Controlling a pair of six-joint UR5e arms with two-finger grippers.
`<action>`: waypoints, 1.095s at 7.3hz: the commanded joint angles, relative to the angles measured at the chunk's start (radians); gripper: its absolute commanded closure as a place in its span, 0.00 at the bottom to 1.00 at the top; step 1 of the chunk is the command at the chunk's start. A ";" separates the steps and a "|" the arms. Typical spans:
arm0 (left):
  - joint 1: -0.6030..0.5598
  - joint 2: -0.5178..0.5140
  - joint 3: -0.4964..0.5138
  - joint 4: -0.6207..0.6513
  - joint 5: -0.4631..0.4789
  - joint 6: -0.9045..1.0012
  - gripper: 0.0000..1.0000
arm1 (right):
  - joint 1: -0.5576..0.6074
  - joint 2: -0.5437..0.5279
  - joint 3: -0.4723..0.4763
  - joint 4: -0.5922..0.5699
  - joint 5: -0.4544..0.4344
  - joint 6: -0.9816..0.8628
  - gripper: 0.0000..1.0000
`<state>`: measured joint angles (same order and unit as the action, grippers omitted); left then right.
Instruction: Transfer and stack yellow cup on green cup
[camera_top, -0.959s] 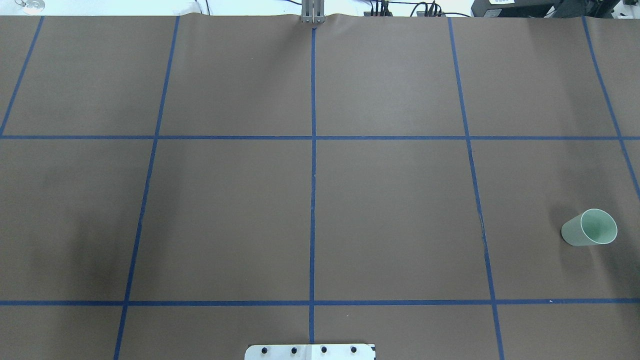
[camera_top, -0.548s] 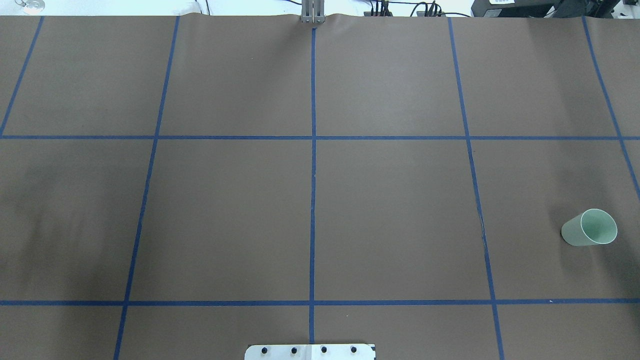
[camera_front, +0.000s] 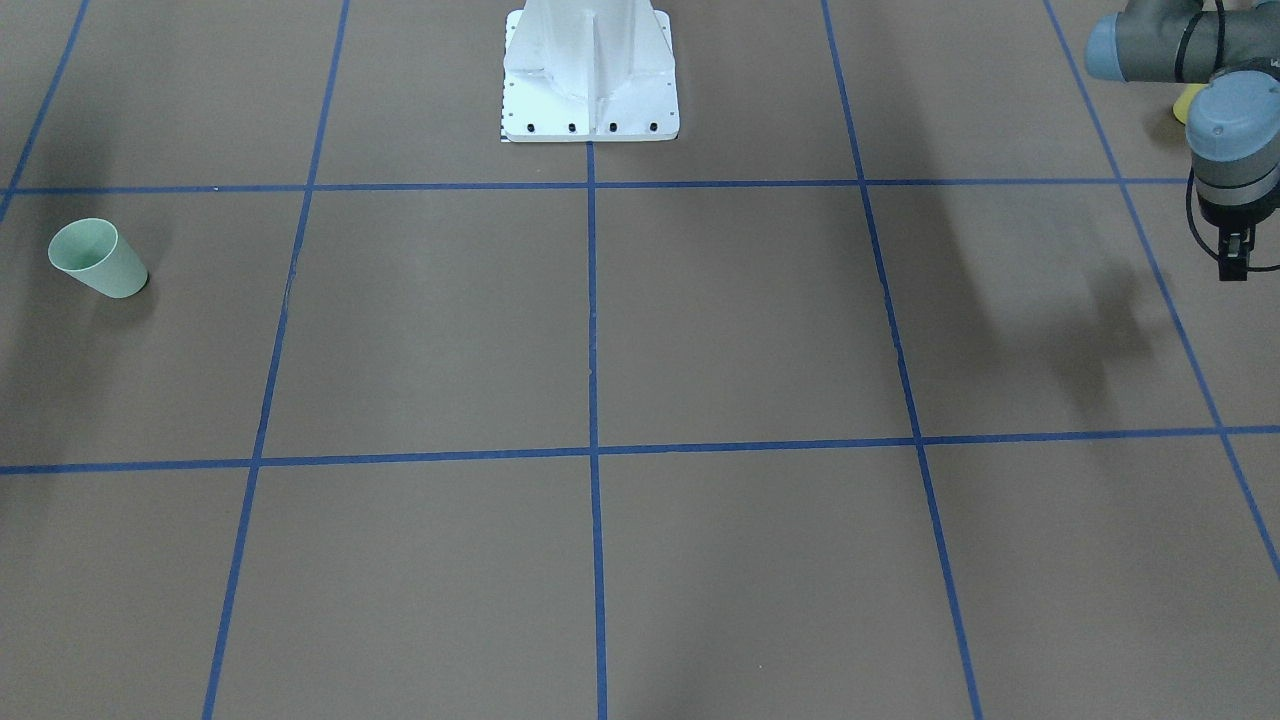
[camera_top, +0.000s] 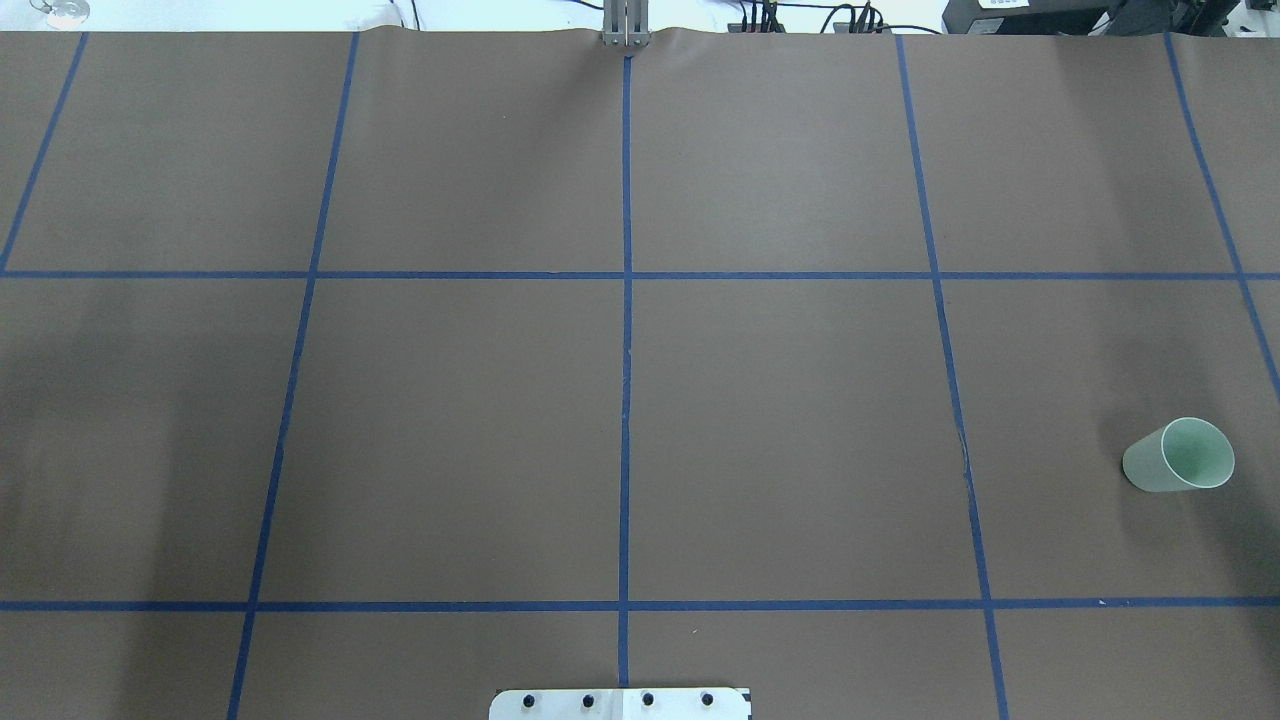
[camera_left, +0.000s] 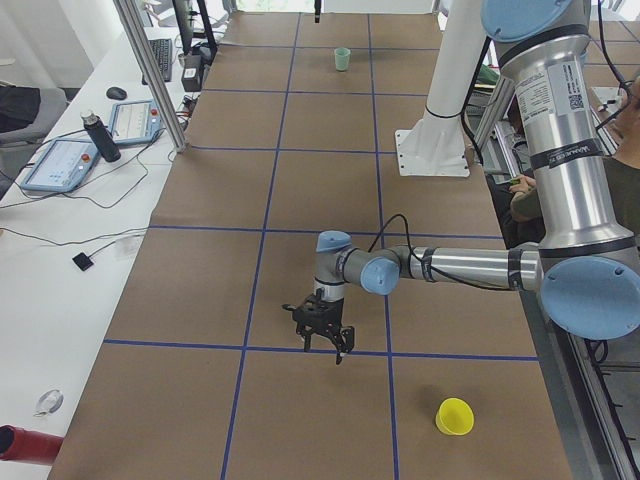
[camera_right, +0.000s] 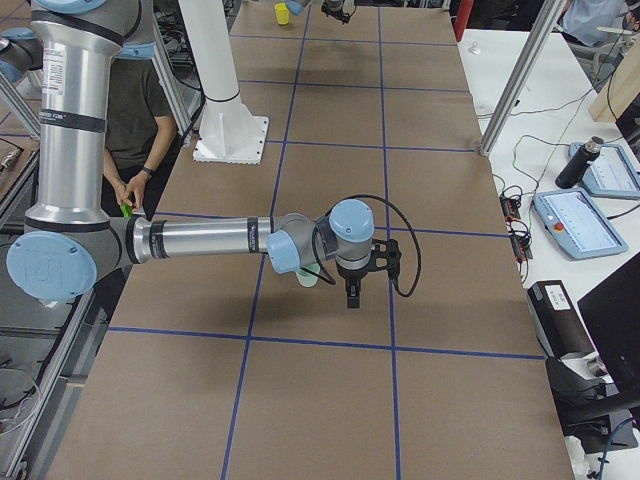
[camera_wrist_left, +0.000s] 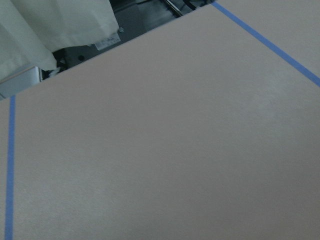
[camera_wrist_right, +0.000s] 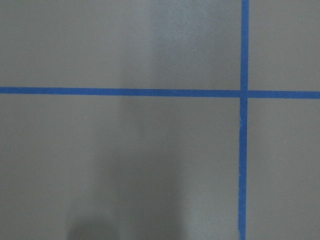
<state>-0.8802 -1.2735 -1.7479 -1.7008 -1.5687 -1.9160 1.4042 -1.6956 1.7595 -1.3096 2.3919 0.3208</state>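
REMOTE DESK: I am looking over the table (camera_top: 790, 420), which is covered in brown and ruled into squares with blue tape (camera_top: 625, 400). The left arm (camera_left: 470, 266) is reaching low across the table's left end, with its forearm level and its wrist turned down. The right arm (camera_right: 200, 240) is stretching out in the same way over the right end. The yellow cup (camera_left: 455, 416), bright, plain and tapered to a wider rim, is standing mouth up near the left end, on the robot's side. The green cup (camera_top: 1180, 456), pale mint and the same shape, is standing upright near the right end. In the right-end view the right arm is covering most of it. The left gripper (camera_left: 323, 343) is hanging just above the table, apart from the yellow cup, with its jaws spread and gripping nothing. The right gripper (camera_right: 352, 292) is pointing down, and its jaws are standing open.
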 joint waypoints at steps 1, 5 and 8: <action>0.050 -0.010 -0.011 0.163 0.029 -0.197 0.03 | -0.010 0.001 0.002 0.030 0.001 0.003 0.00; 0.208 -0.021 -0.015 0.464 0.019 -0.620 0.05 | -0.033 -0.001 0.000 0.161 -0.011 0.098 0.00; 0.257 0.017 0.016 0.518 0.002 -0.780 0.05 | -0.053 -0.001 0.002 0.168 -0.031 0.098 0.00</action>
<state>-0.6467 -1.2766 -1.7494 -1.1949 -1.5614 -2.6296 1.3562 -1.6965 1.7607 -1.1445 2.3623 0.4178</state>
